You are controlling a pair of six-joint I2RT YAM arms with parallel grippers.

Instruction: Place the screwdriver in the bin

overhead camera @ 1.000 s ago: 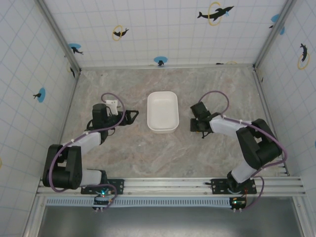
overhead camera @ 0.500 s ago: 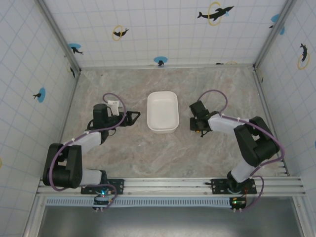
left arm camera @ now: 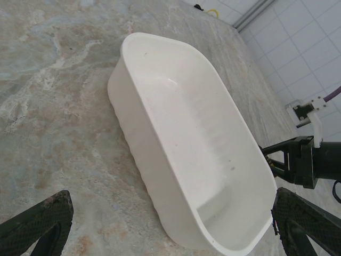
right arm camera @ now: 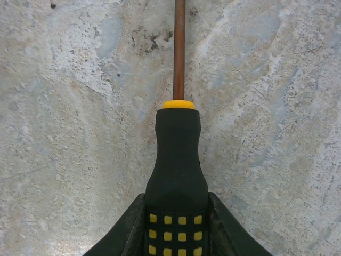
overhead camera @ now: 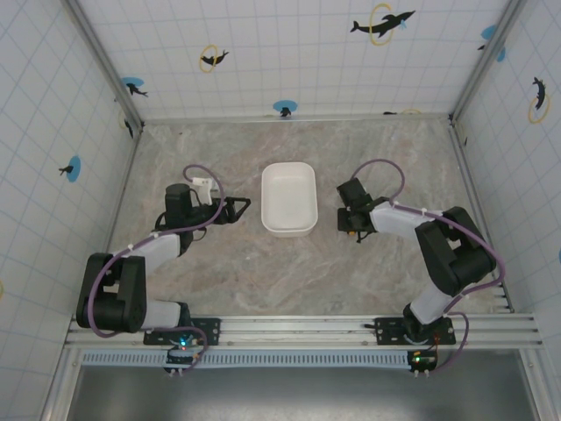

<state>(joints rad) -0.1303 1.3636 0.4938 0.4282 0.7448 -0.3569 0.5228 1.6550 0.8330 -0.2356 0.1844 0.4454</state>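
Plainly, the right gripper (right arm camera: 177,229) pinches the screwdriver (right arm camera: 177,149) by its handle. The handle is black, rubbery-looking and waisted, studded with small yellow squares and capped by a yellow collar. A thin round brownish shaft runs straight out from it over the mottled, stone-patterned table (right arm camera: 64,106); whether the tool touches that surface is hard to tell. From above, this grip sits near the right side of the bin (overhead camera: 288,198), a smooth white rounded-rectangle tray with a raised rim. The left gripper (overhead camera: 237,209) is spread wide just beside the bin's left wall, not touching.
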